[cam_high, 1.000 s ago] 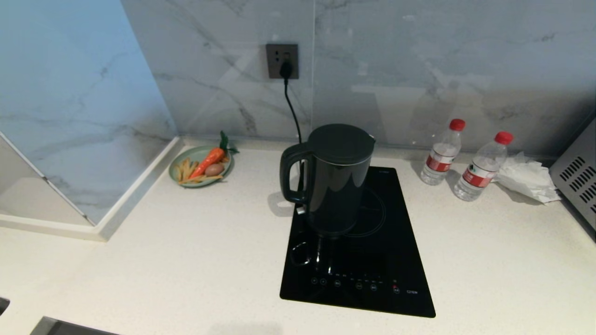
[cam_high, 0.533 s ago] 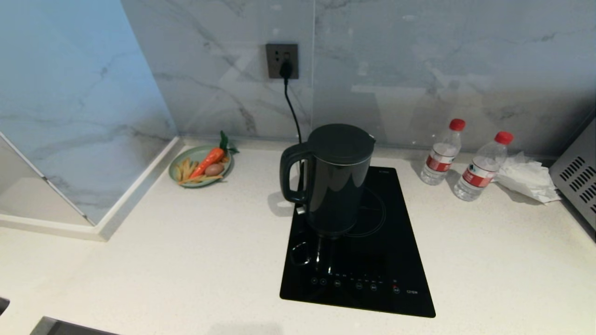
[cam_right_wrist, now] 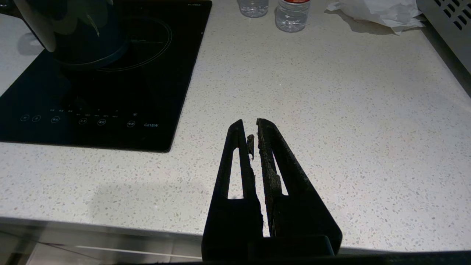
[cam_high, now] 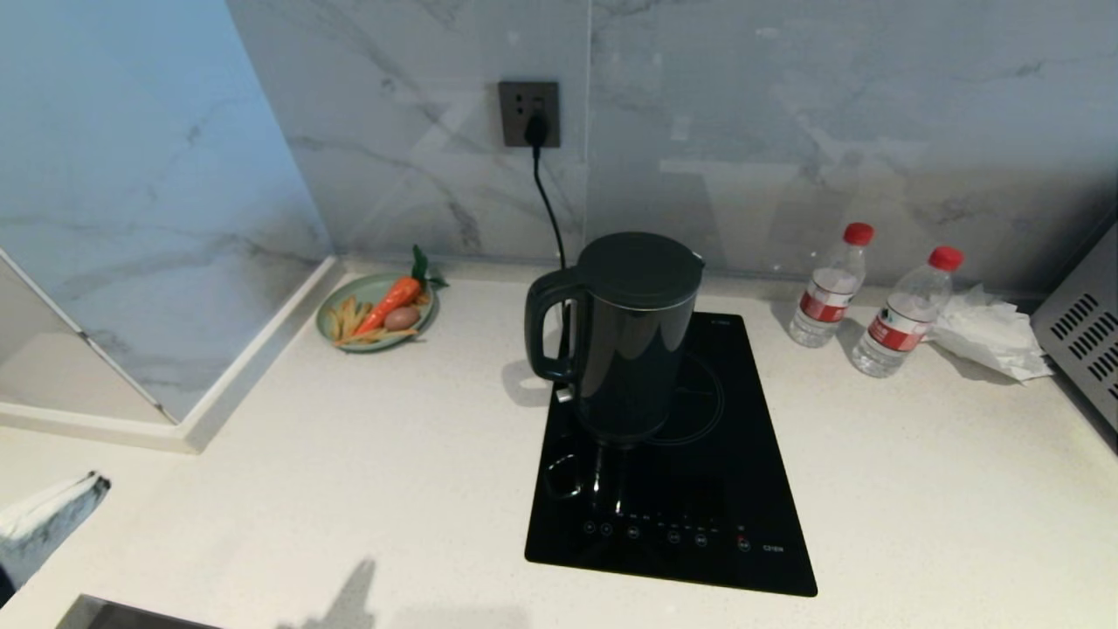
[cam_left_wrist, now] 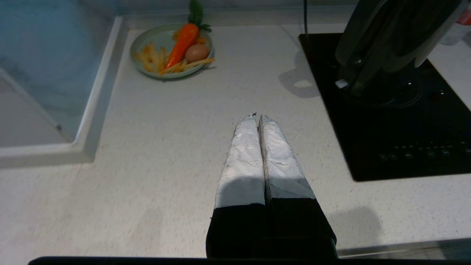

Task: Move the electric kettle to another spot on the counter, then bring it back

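Note:
The electric kettle, a tall glossy black jug with its loop handle turned left, stands on the black cooktop set in the white counter. My left gripper shows at the lower left edge of the head view, far left of the kettle and nearer the counter's front. In the left wrist view its white-taped fingers are shut with nothing between them, above bare counter, and the kettle lies ahead and to one side. My right gripper hovers shut and empty over the counter's front edge, beside the cooktop, with the kettle far off.
The cooktop has touch controls along its front. A green plate of toy food sits back left. Two water bottles and crumpled paper stand back right, beside a metal appliance. A cord runs to the wall socket.
My left gripper has come into the head view at the lower left, and its shadow now falls on the counter's front. The kettle has not moved.

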You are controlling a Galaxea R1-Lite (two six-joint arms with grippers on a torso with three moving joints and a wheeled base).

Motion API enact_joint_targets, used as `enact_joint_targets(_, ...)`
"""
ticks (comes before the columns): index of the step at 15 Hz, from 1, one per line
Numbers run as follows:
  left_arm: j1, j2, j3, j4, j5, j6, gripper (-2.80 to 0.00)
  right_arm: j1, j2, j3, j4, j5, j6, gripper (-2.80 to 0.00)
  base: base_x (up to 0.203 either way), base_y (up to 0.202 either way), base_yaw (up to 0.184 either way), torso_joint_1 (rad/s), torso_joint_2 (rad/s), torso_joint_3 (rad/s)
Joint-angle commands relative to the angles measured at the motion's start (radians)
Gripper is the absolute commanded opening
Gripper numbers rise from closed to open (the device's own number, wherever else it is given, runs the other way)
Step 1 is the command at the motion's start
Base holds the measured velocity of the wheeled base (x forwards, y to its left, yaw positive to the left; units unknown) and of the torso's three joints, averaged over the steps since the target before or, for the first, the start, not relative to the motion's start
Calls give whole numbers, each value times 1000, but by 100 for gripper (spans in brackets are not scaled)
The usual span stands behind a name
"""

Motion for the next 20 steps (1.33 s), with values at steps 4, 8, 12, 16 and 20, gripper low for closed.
enact_joint_targets(4,-369,429,-104,-214,128,-35,-280,0,0,0,-1,0,-1,-280,0,0,0,0,0,0)
enact_joint_targets(8,-653,640,-106,-430,396,-80,-280,0,0,0,-1,0,-1,-280,0,0,0,0,0,0)
enact_joint_targets(12,-782,692,-59,-523,472,-111,-280,0,0,0,-1,0,-1,-280,0,0,0,0,0,0)
enact_joint_targets(16,-811,824,-54,-525,509,-139,-280,0,0,-1,-1,0,-1,-280,0,0,0,0,0,0)
enact_joint_targets(20,-827,1081,-99,-611,562,-178,-280,0,0,0,-1,0,-1,-280,0,0,0,0,0,0)
